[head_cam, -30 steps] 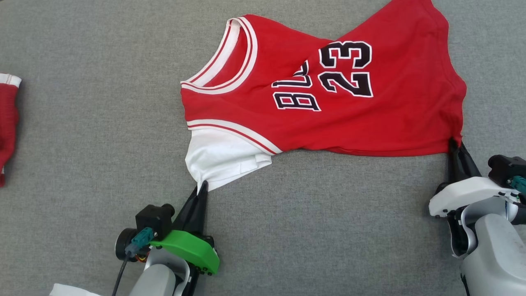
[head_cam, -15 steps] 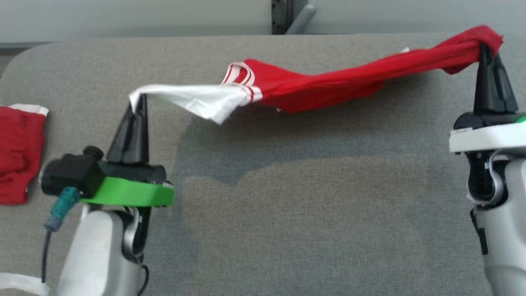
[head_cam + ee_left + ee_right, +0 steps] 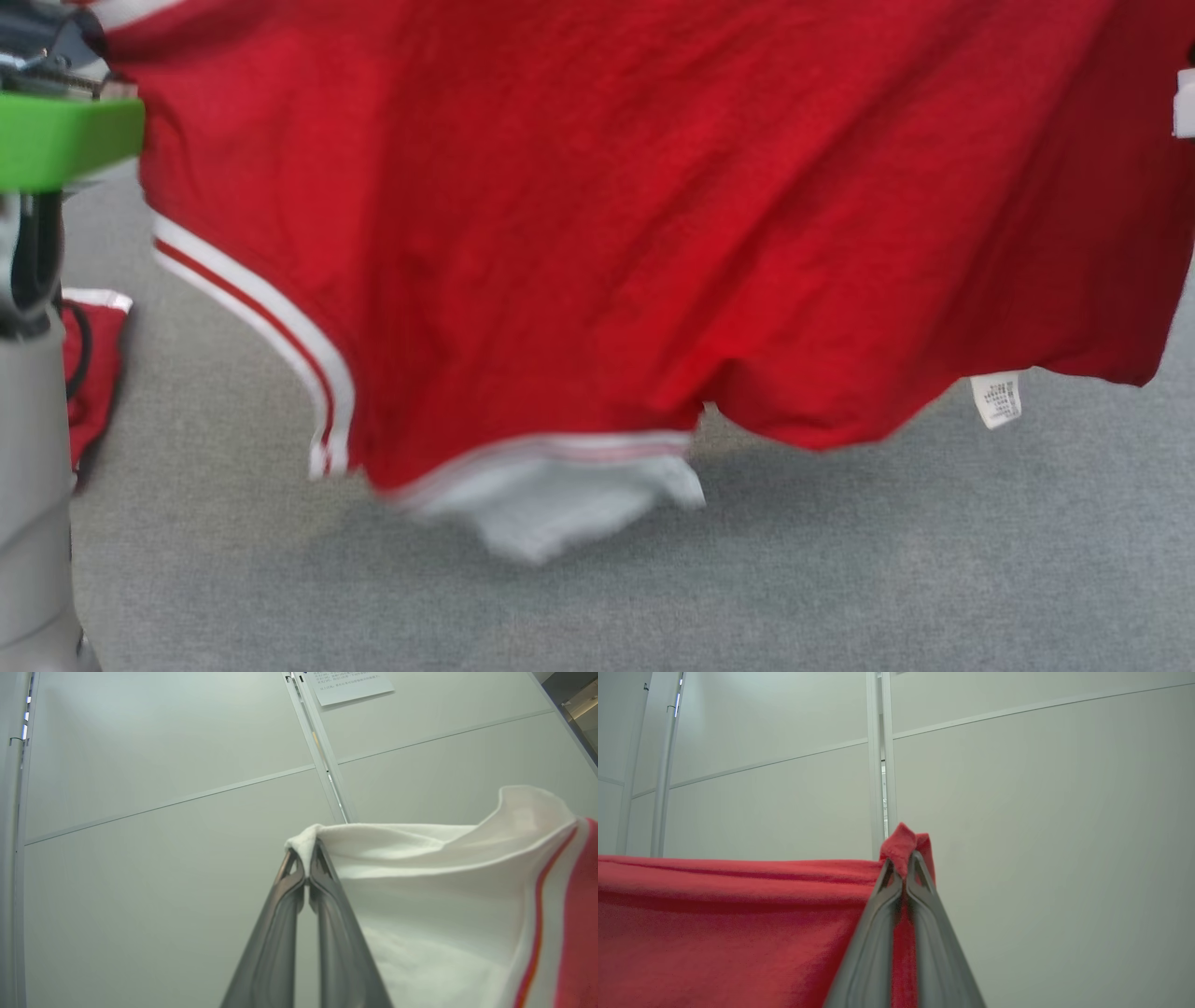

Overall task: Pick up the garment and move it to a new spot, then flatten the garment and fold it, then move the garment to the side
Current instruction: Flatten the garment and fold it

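While upraised, left pincer point(image 3: 307, 857) and right pincer point(image 3: 903, 862) pinch the garment point(image 3: 597, 233).

A grey felt-like tabletop point(image 3: 840, 579) carries a crumpled red cloth point(image 3: 101, 392) with white trim at its left.

Office-like lab — pale wall panels point(image 3: 163, 882) (posted notice point(image 3: 352, 682))

Garment point(image 3: 597, 233) up off the worktop point(image 3: 840, 579): flat a second ago, then a stretched band, now a broad red sheet across the upper frame. My left tool point(image 3: 306, 858) and right tool point(image 3: 904, 865) have risen to the top corners.
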